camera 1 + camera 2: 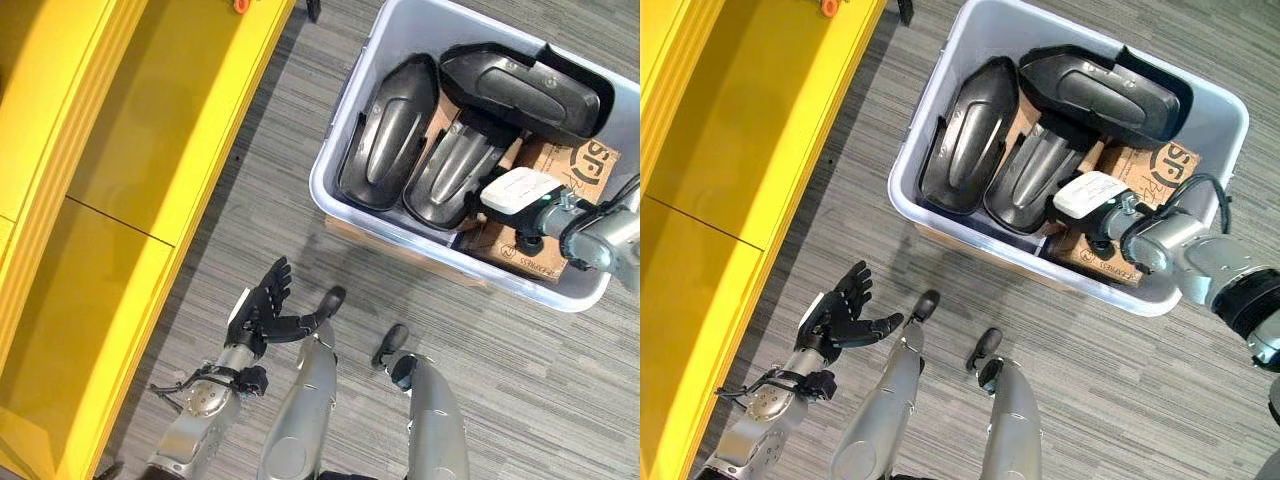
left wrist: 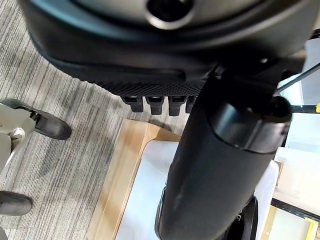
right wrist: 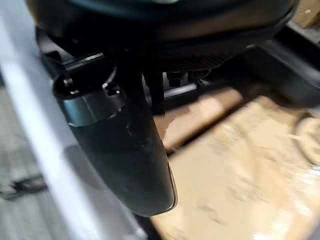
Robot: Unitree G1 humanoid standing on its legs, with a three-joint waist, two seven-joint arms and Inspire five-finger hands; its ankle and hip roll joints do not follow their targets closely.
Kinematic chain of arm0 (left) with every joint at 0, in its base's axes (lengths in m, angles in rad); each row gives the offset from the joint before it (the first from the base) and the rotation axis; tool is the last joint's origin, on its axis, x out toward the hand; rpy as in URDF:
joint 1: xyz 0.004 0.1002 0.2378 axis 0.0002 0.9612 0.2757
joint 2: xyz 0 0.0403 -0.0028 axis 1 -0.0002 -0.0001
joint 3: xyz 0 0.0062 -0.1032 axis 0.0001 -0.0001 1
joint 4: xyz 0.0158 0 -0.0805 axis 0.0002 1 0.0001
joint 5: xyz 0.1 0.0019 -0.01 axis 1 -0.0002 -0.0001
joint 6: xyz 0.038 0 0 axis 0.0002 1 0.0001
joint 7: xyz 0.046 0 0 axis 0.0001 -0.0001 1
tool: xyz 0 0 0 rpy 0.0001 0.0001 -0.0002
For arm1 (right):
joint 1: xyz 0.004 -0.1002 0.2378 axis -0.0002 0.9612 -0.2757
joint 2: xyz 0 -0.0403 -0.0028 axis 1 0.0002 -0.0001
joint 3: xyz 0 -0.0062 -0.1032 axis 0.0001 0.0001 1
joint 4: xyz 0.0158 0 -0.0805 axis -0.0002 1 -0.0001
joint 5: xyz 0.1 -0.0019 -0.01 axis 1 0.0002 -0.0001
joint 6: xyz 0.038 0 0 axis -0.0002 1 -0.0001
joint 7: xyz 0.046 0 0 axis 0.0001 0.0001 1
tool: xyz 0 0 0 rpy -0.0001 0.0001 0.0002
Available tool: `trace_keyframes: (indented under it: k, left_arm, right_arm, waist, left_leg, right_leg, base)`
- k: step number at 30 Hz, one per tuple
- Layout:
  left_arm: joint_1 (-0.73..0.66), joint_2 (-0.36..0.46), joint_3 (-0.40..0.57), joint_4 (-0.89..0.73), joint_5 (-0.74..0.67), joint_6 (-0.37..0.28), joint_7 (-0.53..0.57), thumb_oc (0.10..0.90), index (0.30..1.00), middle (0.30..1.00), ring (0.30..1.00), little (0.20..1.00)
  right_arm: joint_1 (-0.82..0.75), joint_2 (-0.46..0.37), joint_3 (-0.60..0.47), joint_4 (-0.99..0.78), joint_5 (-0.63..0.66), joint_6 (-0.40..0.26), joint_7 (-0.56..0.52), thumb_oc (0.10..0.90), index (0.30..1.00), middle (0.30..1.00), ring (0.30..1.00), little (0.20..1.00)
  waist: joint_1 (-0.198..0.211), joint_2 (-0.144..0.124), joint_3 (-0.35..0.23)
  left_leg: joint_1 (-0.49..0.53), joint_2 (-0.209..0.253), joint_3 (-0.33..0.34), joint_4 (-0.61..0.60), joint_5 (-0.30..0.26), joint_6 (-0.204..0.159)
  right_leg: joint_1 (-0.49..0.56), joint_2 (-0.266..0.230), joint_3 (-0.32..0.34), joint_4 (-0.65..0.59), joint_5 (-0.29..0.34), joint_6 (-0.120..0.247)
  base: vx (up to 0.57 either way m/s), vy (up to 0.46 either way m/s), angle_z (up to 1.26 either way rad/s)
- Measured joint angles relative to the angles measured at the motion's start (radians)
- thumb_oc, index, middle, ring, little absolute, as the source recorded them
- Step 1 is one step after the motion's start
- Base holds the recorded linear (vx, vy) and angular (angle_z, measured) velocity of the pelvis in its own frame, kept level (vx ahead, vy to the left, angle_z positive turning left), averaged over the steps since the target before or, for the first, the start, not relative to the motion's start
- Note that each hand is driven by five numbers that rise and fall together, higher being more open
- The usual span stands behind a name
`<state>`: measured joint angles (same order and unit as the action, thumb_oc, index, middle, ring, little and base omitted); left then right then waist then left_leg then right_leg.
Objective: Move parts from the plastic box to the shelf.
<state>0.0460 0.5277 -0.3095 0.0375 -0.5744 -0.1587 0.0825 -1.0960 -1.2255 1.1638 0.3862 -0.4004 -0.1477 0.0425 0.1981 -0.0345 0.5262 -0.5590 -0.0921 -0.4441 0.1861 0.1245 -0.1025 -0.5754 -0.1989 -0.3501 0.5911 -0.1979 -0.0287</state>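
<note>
Black parts [image 1: 388,135]: three moulded shells in grey plastic box [image 1: 345,120], on cardboard
right hand [image 3: 117,145]: inside box; fingers: cannot tell
left hand [image 1: 268,305]: fingers apart, idle
step: clamp nearest shell's rim before lifting toward yellow shelf [image 1: 120,200]

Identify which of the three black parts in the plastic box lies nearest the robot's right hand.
The middle part, beside the cardboard: its lower end lies right by the right hand. The left part and the top part lie farther off.

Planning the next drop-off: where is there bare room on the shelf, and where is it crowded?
The yellow shelf is bare on both sides of its dividing seam, right to its front edge. An orange item sits at its far end. The plastic box is crowded: black parts lie packed over cardboard, with the right hand inside.
</note>
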Motion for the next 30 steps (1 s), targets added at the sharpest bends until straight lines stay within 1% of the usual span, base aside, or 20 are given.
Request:
trace_keyframes:
  k: [2, 6, 8, 9, 10, 11, 12, 14, 16, 19, 23, 26, 28, 30]
  left_arm:
    - [-0.006, 0.0, 0.0, 0.0, 0.0, 0.0, 0.0, 0.9, 1.0, 1.0, 1.0, 1.0]
    - [-0.023, 0.001, 0.001, 0.0, 0.0, 0.0, 0.0, 0.9, 1.0, 1.0, 1.0, 1.0]
    - [-0.031, 0.002, 0.011, 0.0, -0.001, 0.0, 0.003, 0.9, 1.0, 1.0, 1.0, 1.0]
    - [-0.032, 0.002, 0.013, 0.0, -0.001, 0.0, 0.007, 0.9, 1.0, 1.0, 1.0, 1.0]
    - [-0.031, 0.004, 0.015, 0.001, -0.001, 0.0, 0.018, 0.9, 1.0, 1.0, 1.0, 1.0]
    - [-0.031, 0.004, 0.02, 0.0, -0.002, 0.0, 0.019, 0.9, 1.0, 1.0, 1.0, 1.0]
    - [-0.03, 0.006, 0.023, -0.001, -0.002, 0.0, 0.019, 0.9, 1.0, 1.0, 1.0, 1.0]
    - [-0.026, 0.008, 0.037, 0.0, -0.003, 0.0, 0.02, 0.9, 1.0, 1.0, 1.0, 1.0]
    - [-0.028, 0.008, 0.038, -0.001, -0.004, 0.0, 0.021, 0.9, 1.0, 1.0, 1.0, 1.0]
    - [-0.029, 0.009, 0.041, -0.004, -0.004, 0.0, 0.02, 0.9, 1.0, 1.0, 1.0, 1.0]
    - [-0.021, 0.012, 0.057, -0.004, -0.007, 0.0, 0.021, 0.9, 1.0, 1.0, 1.0, 1.0]
    - [-0.023, 0.018, 0.063, -0.003, -0.007, 0.0, 0.021, 0.9, 1.0, 1.0, 1.0, 1.0]
    - [-0.022, 0.018, 0.067, -0.004, -0.007, 0.0, 0.02, 0.9, 1.0, 1.0, 1.0, 1.0]
    - [-0.022, 0.021, 0.071, -0.003, -0.008, 0.0, 0.02, 0.9, 1.0, 1.0, 1.0, 1.0]
  right_arm:
    - [0.001, 0.004, 0.001, -0.019, 0.02, -0.012, 0.018, 0.9, 1.0, 1.0, 1.0, 1.0]
    - [0.0, 0.012, 0.002, -0.02, 0.043, -0.03, 0.012, 0.9, 1.0, 1.0, 1.0, 1.0]
    - [-0.023, 0.006, 0.0, -0.035, 0.044, -0.027, 0.004, 0.9, 1.0, 1.0, 1.0, 1.0]
    - [-0.025, 0.002, -0.004, -0.042, 0.045, -0.026, -0.001, 0.9, 1.0, 1.0, 1.0, 1.0]
    - [-0.026, -0.009, -0.011, -0.066, 0.049, -0.019, -0.015, 0.9, 1.0, 1.0, 1.0, 1.0]
    - [-0.028, -0.027, -0.013, -0.097, 0.049, -0.019, -0.024, 0.9, 1.0, 1.0, 1.0, 1.0]
    - [-0.03, -0.041, -0.016, -0.12, 0.049, -0.021, -0.033, 0.9, 1.0, 1.0, 1.0, 1.0]
    - [-0.033, -0.046, -0.027, -0.152, 0.049, -0.026, -0.035, 0.9, 1.0, 1.0, 1.0, 1.0]
    - [-0.035, -0.051, -0.039, -0.179, 0.05, -0.029, -0.042, 0.9, 1.0, 1.0, 1.0, 1.0]
    - [-0.04, -0.087, -0.037, -0.207, 0.05, -0.04, -0.043, 0.9, 1.0, 1.0, 1.0, 1.0]
    - [-0.064, -0.117, -0.038, -0.229, 0.05, -0.041, -0.06, 0.9, 1.0, 1.0, 1.0, 1.0]
    - [-0.071, -0.142, -0.039, -0.251, 0.05, -0.042, -0.069, 0.9, 1.0, 1.0, 1.0, 1.0]
    - [-0.074, -0.169, -0.043, -0.277, 0.05, -0.046, -0.071, 0.9, 1.0, 1.0, 1.0, 1.0]
    - [-0.095, -0.172, -0.043, -0.281, 0.05, -0.05, -0.072, 0.9, 1.0, 1.0, 1.0, 1.0]
  waist:
    - [0.006, -0.001, 0.0]
    - [0.018, -0.004, 0.0]
    - [0.019, -0.02, 0.002]
    - [0.017, -0.024, 0.003]
    - [0.015, -0.035, 0.003]
    - [0.018, -0.036, 0.003]
    - [0.008, -0.039, 0.003]
    - [0.0, -0.052, 0.003]
    - [0.0, -0.058, 0.003]
    - [-0.004, -0.061, 0.004]
    - [-0.002, -0.084, 0.004]
    - [-0.007, -0.098, 0.003]
    - [-0.008, -0.103, 0.002]
    - [-0.01, -0.106, 0.003]
  left_leg:
    - [-0.001, 0.0, -0.002, 0.0, 0.0, 0.0]
    - [0.004, -0.001, -0.003, 0.001, 0.0, 0.0]
    - [0.006, 0.001, -0.002, 0.003, 0.0, 0.0]
    - [0.01, 0.001, -0.002, 0.003, 0.001, 0.0]
    - [0.023, 0.002, -0.002, 0.001, 0.0, 0.001]
    - [0.023, 0.003, -0.001, 0.007, 0.002, -0.001]
    - [0.024, 0.004, -0.002, 0.006, -0.006, 0.005]
    - [0.033, 0.005, 0.002, -0.001, -0.002, 0.009]
    - [0.036, 0.006, 0.005, 0.004, -0.002, 0.011]
    - [0.042, 0.005, 0.007, 0.004, -0.002, 0.012]
    - [0.067, 0.01, 0.028, 0.004, -0.005, 0.017]
    - [0.089, 0.012, 0.031, -0.001, -0.01, 0.023]
    - [0.094, 0.012, 0.031, -0.001, -0.012, 0.026]
    - [0.095, 0.015, 0.034, -0.002, -0.012, 0.026]
  right_leg:
    - [0.001, 0.0, -0.002, -0.001, 0.0, 0.0]
    - [0.008, -0.001, -0.005, -0.005, 0.001, 0.0]
    - [0.014, 0.002, -0.006, -0.016, 0.008, 0.002]
    - [0.019, 0.003, -0.006, -0.019, 0.01, 0.003]
    - [0.037, 0.006, -0.006, -0.036, 0.014, 0.006]
    - [0.042, 0.01, -0.007, -0.041, 0.021, 0.008]
    - [0.046, 0.011, -0.007, -0.043, 0.019, 0.01]
    - [0.055, 0.014, -0.002, -0.059, 0.022, 0.011]
    - [0.064, 0.015, -0.003, -0.067, 0.034, 0.013]
    - [0.077, 0.019, -0.002, -0.085, 0.043, 0.019]
    - [0.103, 0.026, 0.017, -0.106, 0.053, 0.026]
    - [0.129, 0.029, 0.019, -0.123, 0.056, 0.028]
    - [0.136, 0.031, 0.019, -0.132, 0.057, 0.029]
    - [0.137, 0.034, 0.02, -0.137, 0.06, 0.029]
  base:
    - [0.0, 0.017, 0.06]
    - [0.0, 0.011, 0.0]
    - [-0.02, 0.046, -0.03]
    - [-0.1, 0.087, -0.04]
    - [-0.02, 0.032, -0.04]
    - [-0.02, 0.028, -0.04]
    - [0.08, -0.038, 0.01]
    - [-0.08, 0.064, -0.01]
    - [-0.04, 0.041, -0.07]
    - [0.0, 0.015, -0.03]
    - [0.01, 0.009, -0.13]
    - [0.02, 0.002, -0.05]
    - [0.0, 0.0, 0.0]
    - [0.01, 0.006, -0.04]
